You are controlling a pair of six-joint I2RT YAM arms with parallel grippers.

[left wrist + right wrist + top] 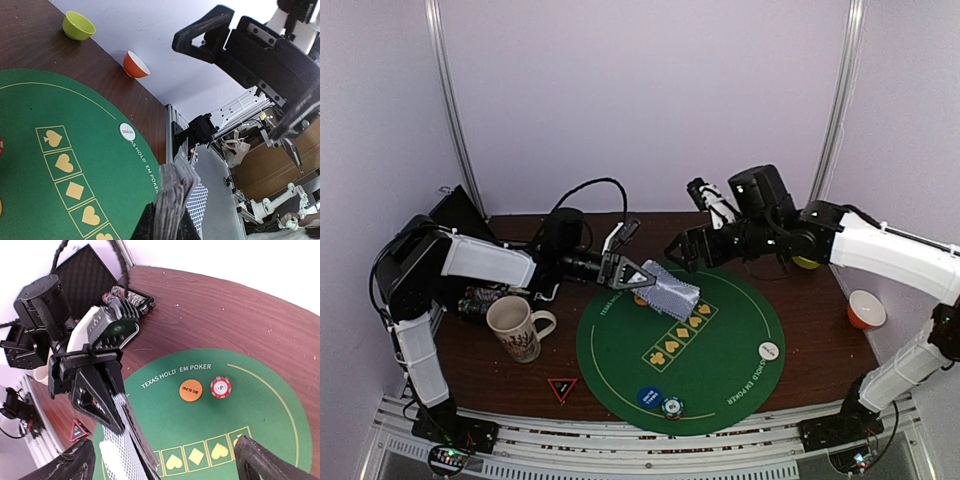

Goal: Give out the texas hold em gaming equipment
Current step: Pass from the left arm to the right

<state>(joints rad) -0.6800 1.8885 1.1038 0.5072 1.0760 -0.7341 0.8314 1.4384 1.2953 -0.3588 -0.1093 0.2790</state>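
My left gripper [642,279] is shut on a deck of playing cards [672,291] with grey-blue latticed backs, held edge-up over the far left part of the green poker mat [720,370]. In the left wrist view the deck [175,192] rises from between the jaws. My right gripper [683,256] stands open just beyond the deck, touching nothing; its fingers [264,463] frame the cards [125,450]. An orange button [190,389] and a red-white chip [220,387] lie on the mat. A white dealer button [769,350], a blue button [650,397] and a teal-white chip stack [672,407] lie nearer me.
A patterned cream mug [515,326] stands left of the mat, with a red triangle marker [562,388] in front of it. An open black case with chips [127,295] sits at the far left. An orange bowl [866,310] and a yellow-green bowl [78,25] stand on the right.
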